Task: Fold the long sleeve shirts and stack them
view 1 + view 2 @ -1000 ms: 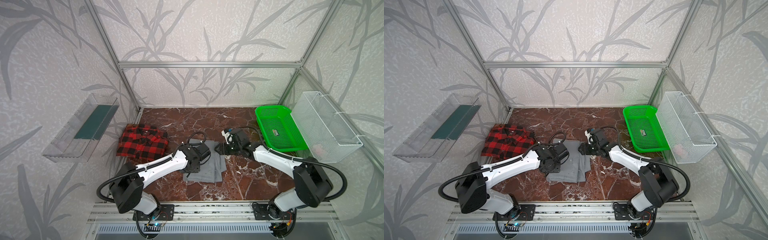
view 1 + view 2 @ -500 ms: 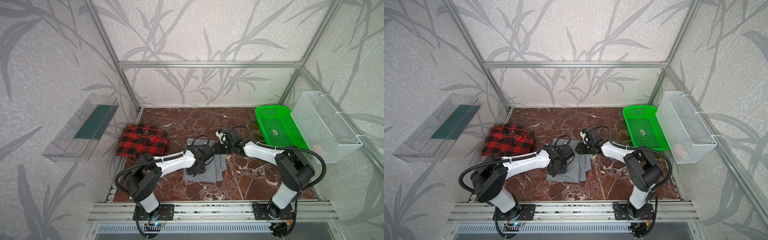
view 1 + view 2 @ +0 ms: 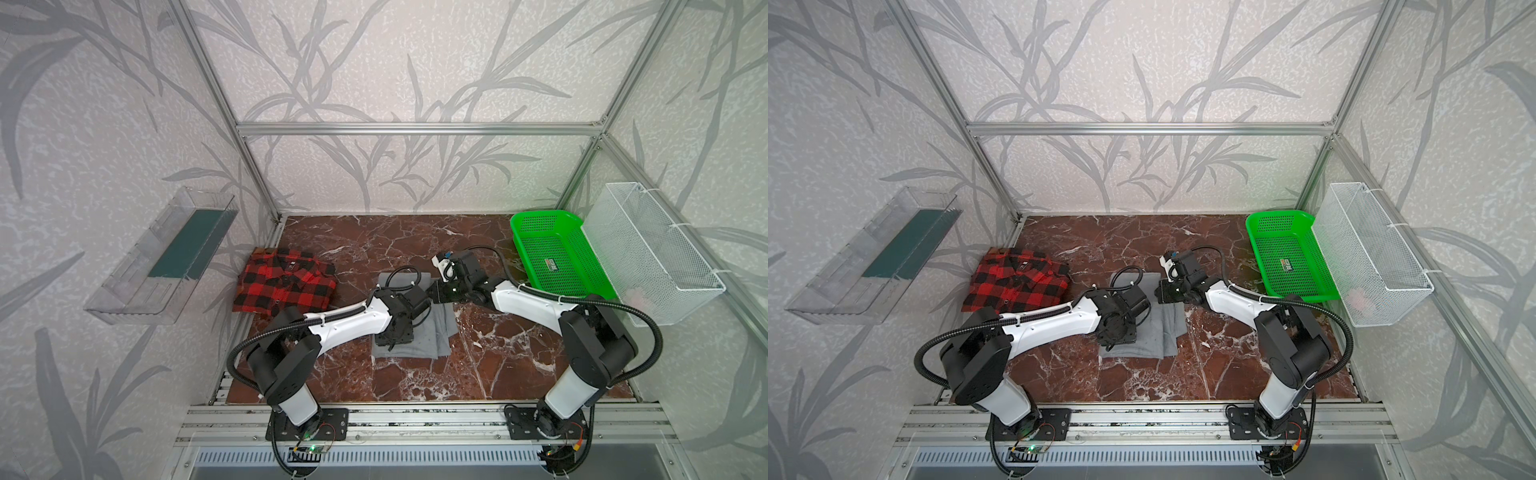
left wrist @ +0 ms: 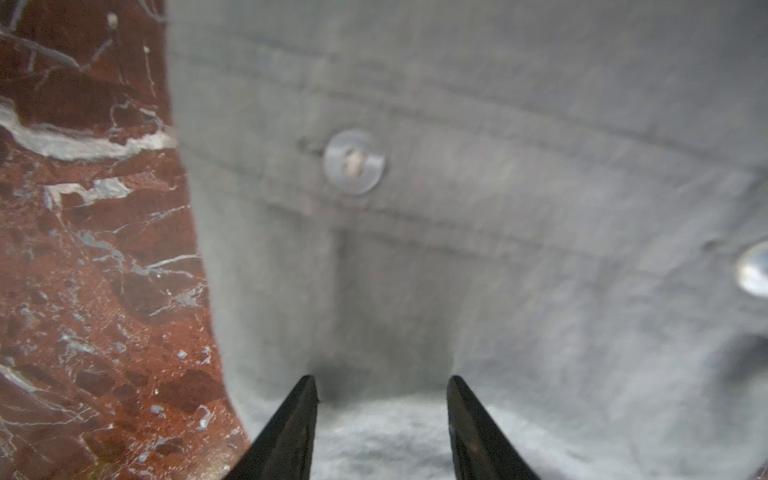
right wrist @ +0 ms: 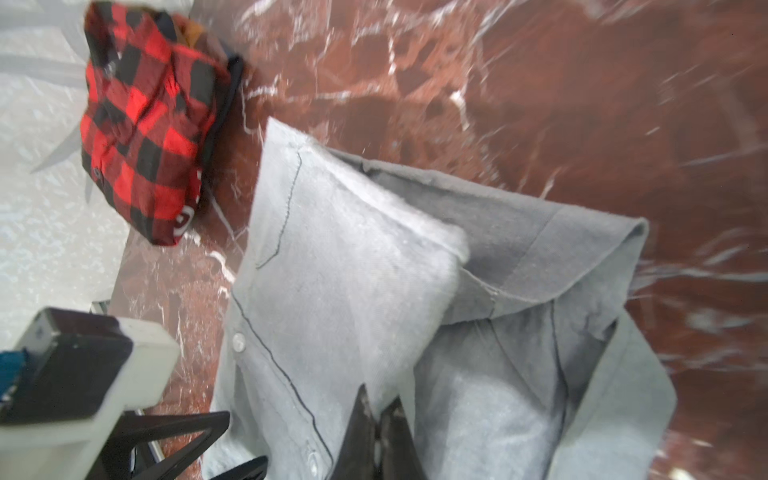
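The right gripper [image 5: 379,401] pinches the gray shirt [image 3: 436,332] — jaws clenched. The left gripper [image 4: 381,388] is released over it — the plaid shirt [image 3: 286,286] lies apart, to its left.

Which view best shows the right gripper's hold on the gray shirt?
The right wrist view: the right gripper is shut on a fold of the gray shirt. In both top views the arm hides the pinch; the shirt shows as a small patch. The left wrist view shows shirt buttons and the open left gripper.

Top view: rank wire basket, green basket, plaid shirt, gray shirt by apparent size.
1. wire basket
2. green basket
3. plaid shirt, gray shirt: alike; gray is partly hidden.
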Robot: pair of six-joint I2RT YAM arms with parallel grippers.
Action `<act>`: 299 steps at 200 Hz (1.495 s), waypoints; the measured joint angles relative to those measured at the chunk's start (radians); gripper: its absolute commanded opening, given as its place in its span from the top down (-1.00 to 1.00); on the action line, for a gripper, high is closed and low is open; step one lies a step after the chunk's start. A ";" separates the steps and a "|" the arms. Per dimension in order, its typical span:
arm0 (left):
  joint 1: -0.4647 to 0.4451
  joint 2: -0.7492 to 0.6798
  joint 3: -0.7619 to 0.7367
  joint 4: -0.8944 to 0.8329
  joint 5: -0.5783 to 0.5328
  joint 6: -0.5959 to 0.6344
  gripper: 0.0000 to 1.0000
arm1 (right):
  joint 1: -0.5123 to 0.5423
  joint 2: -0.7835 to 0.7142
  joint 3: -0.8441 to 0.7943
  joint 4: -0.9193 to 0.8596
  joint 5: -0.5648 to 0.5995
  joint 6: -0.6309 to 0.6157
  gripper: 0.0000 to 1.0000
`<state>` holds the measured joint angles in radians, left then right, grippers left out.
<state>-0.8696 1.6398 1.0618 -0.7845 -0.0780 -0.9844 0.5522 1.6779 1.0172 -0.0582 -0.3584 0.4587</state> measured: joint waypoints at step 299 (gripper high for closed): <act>0.120 -0.104 0.080 -0.135 -0.080 0.170 -0.05 | 0.029 -0.363 -0.378 -0.101 0.305 0.364 0.15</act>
<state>-0.7498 1.5356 1.1416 -0.9192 -0.1581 -0.8143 0.5808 1.3148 0.6392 -0.1596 -0.0532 0.8227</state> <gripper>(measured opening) 0.525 0.346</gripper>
